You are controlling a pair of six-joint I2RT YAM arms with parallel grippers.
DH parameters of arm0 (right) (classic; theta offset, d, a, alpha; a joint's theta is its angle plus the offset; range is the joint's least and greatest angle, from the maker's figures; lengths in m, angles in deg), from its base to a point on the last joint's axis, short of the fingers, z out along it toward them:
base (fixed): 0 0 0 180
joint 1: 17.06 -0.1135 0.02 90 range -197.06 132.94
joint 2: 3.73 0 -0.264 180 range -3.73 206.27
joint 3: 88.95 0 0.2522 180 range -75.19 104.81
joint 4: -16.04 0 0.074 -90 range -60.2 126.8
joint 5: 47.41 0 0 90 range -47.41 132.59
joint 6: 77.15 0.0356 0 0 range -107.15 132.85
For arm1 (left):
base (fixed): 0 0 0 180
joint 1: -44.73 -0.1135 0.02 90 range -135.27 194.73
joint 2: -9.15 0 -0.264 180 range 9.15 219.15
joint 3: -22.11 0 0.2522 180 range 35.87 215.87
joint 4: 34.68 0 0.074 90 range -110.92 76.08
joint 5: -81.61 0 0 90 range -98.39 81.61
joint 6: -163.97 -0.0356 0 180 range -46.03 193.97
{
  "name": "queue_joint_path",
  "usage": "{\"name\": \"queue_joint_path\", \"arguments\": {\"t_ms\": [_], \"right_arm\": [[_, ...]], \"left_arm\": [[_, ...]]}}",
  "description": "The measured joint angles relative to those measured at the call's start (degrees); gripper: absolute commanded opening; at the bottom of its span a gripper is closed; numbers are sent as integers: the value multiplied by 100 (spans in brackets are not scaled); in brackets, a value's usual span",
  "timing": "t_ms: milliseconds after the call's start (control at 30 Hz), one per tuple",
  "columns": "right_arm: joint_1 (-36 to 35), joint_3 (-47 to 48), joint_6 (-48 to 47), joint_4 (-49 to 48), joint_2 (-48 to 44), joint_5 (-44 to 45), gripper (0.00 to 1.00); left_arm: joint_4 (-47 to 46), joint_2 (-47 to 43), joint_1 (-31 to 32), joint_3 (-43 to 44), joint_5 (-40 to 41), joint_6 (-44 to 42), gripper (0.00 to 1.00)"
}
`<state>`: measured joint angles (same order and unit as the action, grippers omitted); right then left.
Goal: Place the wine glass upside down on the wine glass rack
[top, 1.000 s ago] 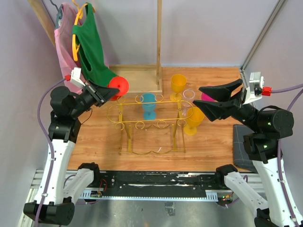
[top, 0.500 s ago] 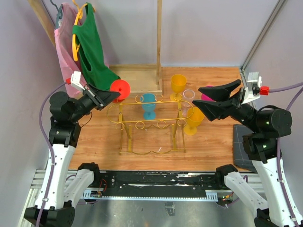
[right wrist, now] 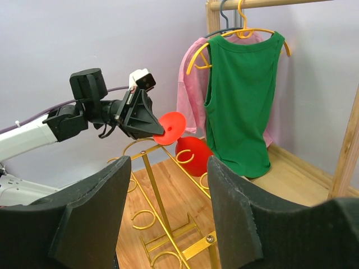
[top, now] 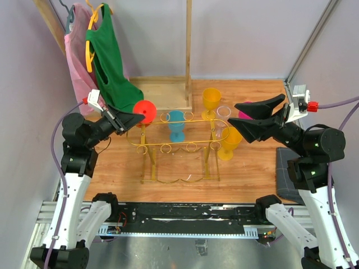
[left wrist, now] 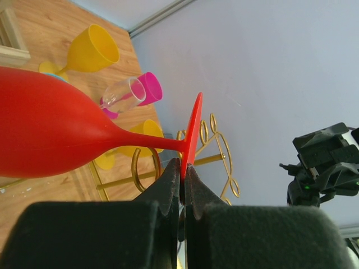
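The red wine glass [top: 145,110] is held by its foot disc in my shut left gripper [top: 132,117], tilted, over the left end of the gold wire wine glass rack [top: 168,149]. In the left wrist view the gripper [left wrist: 183,167] pinches the edge of the red foot, and the bowl [left wrist: 45,134] points away to the left, with the rack's curled loops [left wrist: 219,140] just behind. The right wrist view shows the glass [right wrist: 190,154] above the rack's [right wrist: 162,224] far end. My right gripper [top: 251,120] is open and empty above the rack's right end.
A blue glass [top: 176,124] stands behind the rack. Two yellow glasses [top: 211,100] [top: 230,141], a clear glass [top: 223,114] and a pink one [top: 245,115] stand at its right end. A green shirt [top: 106,56] hangs on a wooden stand [top: 188,50] behind.
My left gripper has carried the red glass a little right and nearer, toward the rack's left end. The right arm has barely moved.
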<state>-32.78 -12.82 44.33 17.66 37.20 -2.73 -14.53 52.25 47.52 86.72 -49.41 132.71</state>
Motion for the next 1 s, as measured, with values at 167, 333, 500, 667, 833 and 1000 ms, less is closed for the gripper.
{"name": "queue_joint_path", "arguments": {"t_ms": [167, 333, 500, 667, 833, 1000], "right_arm": [[0, 0, 0, 2, 28, 22, 58], [0, 0, 4, 0, 33, 37, 58], [0, 0, 17, -2, 55, 37, 57], [0, 0, 39, -2, 70, 37, 57], [0, 0, 55, -4, 85, 37, 57], [0, 0, 105, -2, 142, 42, 57]], "left_arm": [[-33, -138, 0, -55, -4, 26, 0], [-37, -332, -4, -227, -9, 85, 0], [-59, -452, -4, -310, -9, 138, 0], [22, -474, -4, -308, 20, 120, 0], [413, -457, -4, -129, 190, -111, 0], [863, -317, -4, 192, 306, -286, 0]]}}
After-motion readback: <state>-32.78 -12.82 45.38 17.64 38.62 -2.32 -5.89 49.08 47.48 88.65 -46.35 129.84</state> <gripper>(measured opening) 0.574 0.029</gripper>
